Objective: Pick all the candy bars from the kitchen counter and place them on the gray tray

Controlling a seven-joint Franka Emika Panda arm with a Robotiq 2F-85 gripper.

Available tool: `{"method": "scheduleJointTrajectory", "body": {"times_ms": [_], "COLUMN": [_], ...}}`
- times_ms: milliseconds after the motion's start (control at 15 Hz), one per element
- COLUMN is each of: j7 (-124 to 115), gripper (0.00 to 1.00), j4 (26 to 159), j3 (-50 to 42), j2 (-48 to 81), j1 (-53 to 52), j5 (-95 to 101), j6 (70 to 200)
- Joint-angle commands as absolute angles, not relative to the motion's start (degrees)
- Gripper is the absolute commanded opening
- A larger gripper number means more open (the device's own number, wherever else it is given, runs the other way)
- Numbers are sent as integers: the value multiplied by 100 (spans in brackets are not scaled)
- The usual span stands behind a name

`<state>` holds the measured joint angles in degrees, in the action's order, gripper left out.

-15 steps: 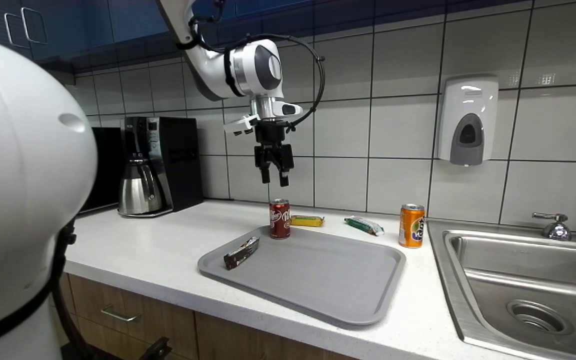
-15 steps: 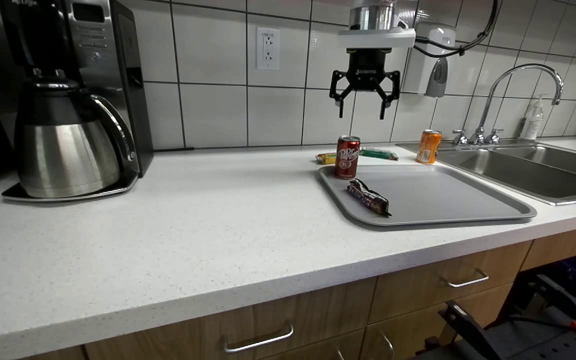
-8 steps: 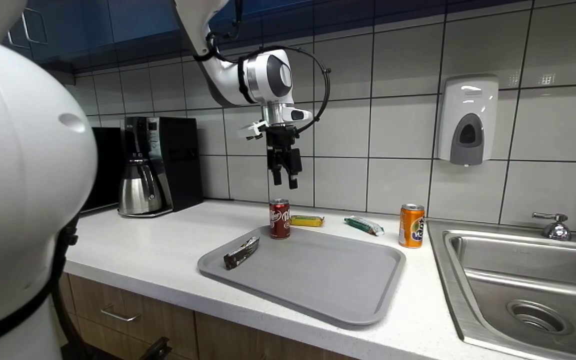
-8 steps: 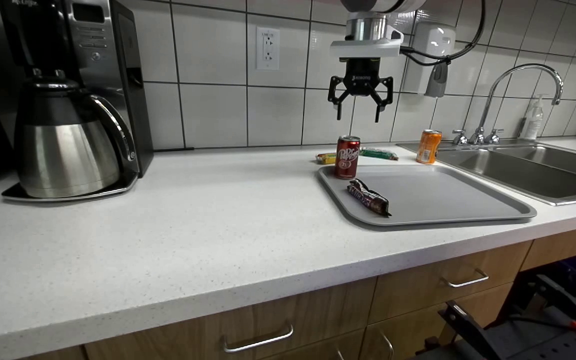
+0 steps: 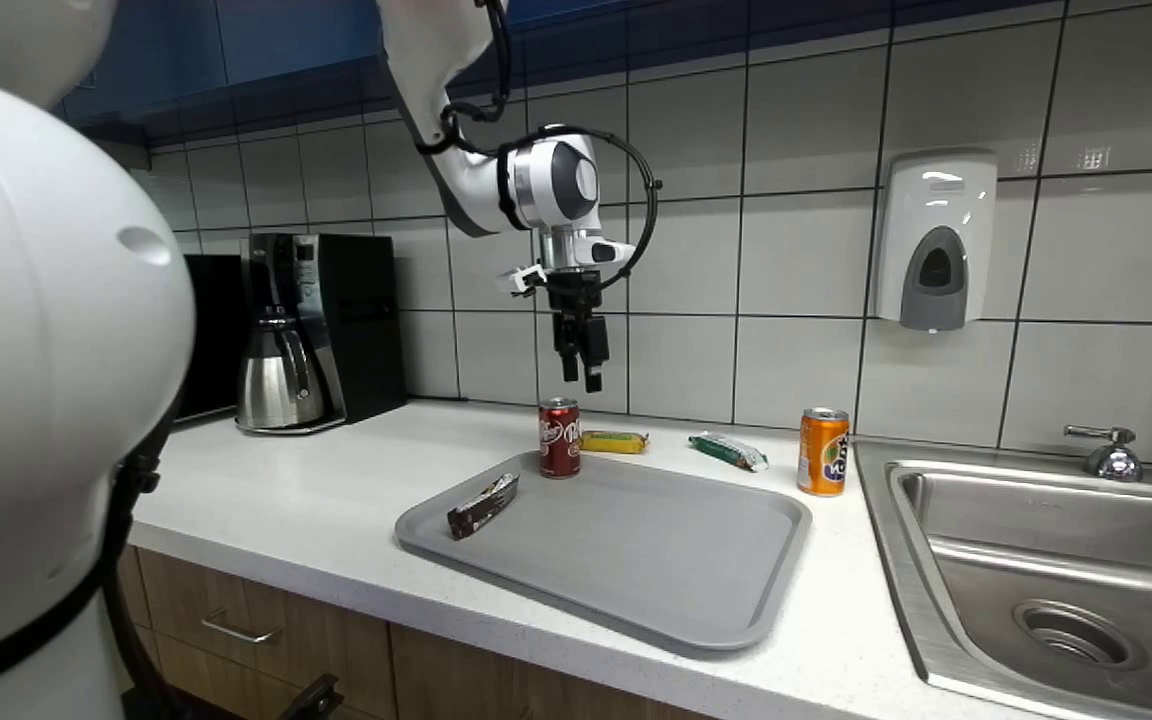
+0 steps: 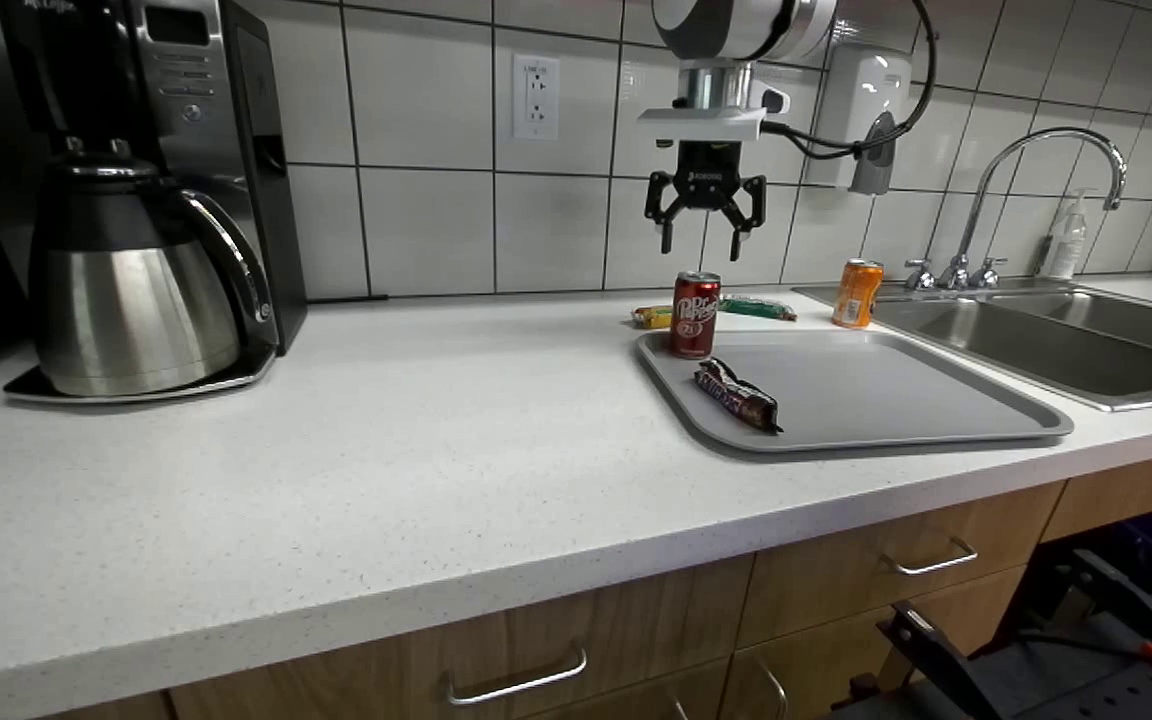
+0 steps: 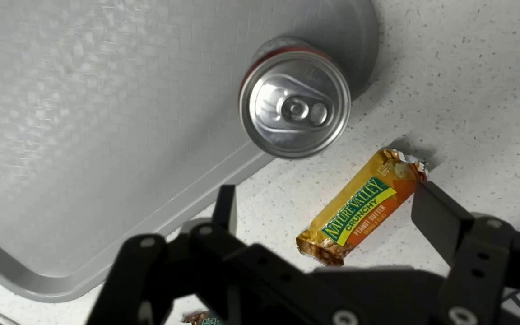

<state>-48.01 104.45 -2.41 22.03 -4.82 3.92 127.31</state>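
On the gray tray [image 5: 636, 565] lies a dark candy bar [image 5: 483, 507], close to the tray's left end in both exterior views. A yellow candy bar [image 7: 360, 208] rests on the white kitchen counter [image 6: 386, 430], behind the red can and partly hidden by it in an exterior view. The green candy bar [image 5: 728, 451] is also on the counter, near the wall; only its tip shows in the wrist view. My gripper [image 6: 701, 253] hangs in the air above the yellow bar, open and pointing down. Seen from the wrist, that bar appears between the fingers, well below them, untouched.
An upright dark-red can [image 7: 295, 104] stands on the tray's corner, right beside the yellow bar. Past the green bar is an upright orange can [image 5: 823, 452], near the steel sink [image 5: 1066, 560]. The tiled wall runs close behind; a coffee maker [image 6: 146, 250] stands farther off.
My open gripper has come down and shifted sideways, rightward in an exterior view and leftward in the other. The bars, tray and cans have stayed where they were.
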Motion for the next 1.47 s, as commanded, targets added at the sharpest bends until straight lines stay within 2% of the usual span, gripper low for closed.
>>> {"method": "scheduleJointTrajectory", "body": {"times_ms": [0,1400], "j7": [-5074,-5771], "gripper": [100,100], "j4": [9856,8204], "j3": [-318,-504], "j2": [2641,4400], "j1": [-553,-574], "j5": [254,-156], "j6": [12518,12455]}}
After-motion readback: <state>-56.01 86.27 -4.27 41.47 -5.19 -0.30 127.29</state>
